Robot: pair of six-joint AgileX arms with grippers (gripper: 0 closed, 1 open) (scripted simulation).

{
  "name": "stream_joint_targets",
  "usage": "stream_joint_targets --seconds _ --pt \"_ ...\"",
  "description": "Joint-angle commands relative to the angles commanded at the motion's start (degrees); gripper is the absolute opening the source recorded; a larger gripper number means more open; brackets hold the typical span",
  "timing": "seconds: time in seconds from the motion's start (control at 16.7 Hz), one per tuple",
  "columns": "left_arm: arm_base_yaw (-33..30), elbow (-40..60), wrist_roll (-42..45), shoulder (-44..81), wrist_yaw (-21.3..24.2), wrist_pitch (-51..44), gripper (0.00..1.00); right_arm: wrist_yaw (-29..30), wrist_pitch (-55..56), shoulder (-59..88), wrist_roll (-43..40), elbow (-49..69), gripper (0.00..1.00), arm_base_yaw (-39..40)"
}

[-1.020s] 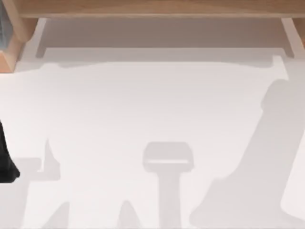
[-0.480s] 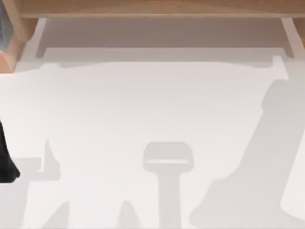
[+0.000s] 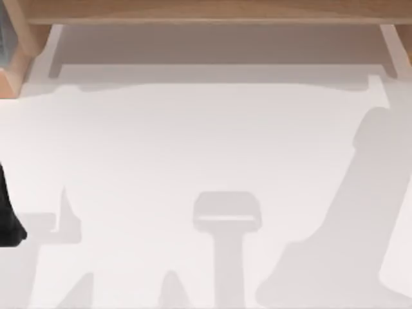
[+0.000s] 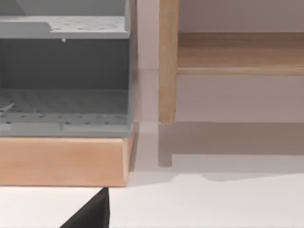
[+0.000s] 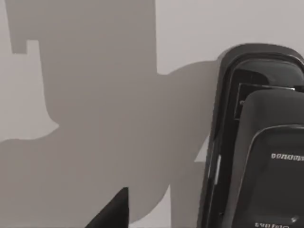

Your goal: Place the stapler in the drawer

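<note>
The stapler (image 5: pixel 259 156) is black and oblong with pale lettering on its top, and it lies on the white table close in the right wrist view. A black tip of my right gripper (image 5: pixel 111 211) shows at that view's edge, beside the stapler and apart from it. The drawer (image 4: pixel 61 111) is a grey perforated tray set in a wooden unit (image 4: pixel 61 161), on the left side of the left wrist view. A black tip of my left gripper (image 4: pixel 92 213) sits just in front of the unit's wooden base.
A long wooden shelf (image 3: pixel 206 11) runs along the table's far edge, with a wooden post (image 4: pixel 168 61) beside the drawer unit. A black flared shape (image 3: pixel 8 219) juts in at the left edge. Arm shadows fall across the white table (image 3: pixel 206 141).
</note>
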Motion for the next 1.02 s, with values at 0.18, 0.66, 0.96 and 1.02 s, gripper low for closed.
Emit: stream_joint_targets --seconds 0.18,0.66,0.96,1.02 --pt "0.0 0.0 0.0 0.0 0.0 0.0 1.00 0.0 0.0 0.0 0.0 0.0 1.00 0.0" --pt "0.0 0.0 0.0 0.0 0.0 0.0 1.00 -1.8 2.6 -5.3 0.6 -2.6 1.00 0.0" --pt "0.0 0.0 0.0 0.0 0.0 0.0 1.00 -5.7 17.6 -18.1 -0.5 -9.3 1.00 -2.3" --pt "0.0 0.0 0.0 0.0 0.0 0.0 1.00 -6.6 22.3 -20.6 -1.4 -11.3 1.00 -3.1"
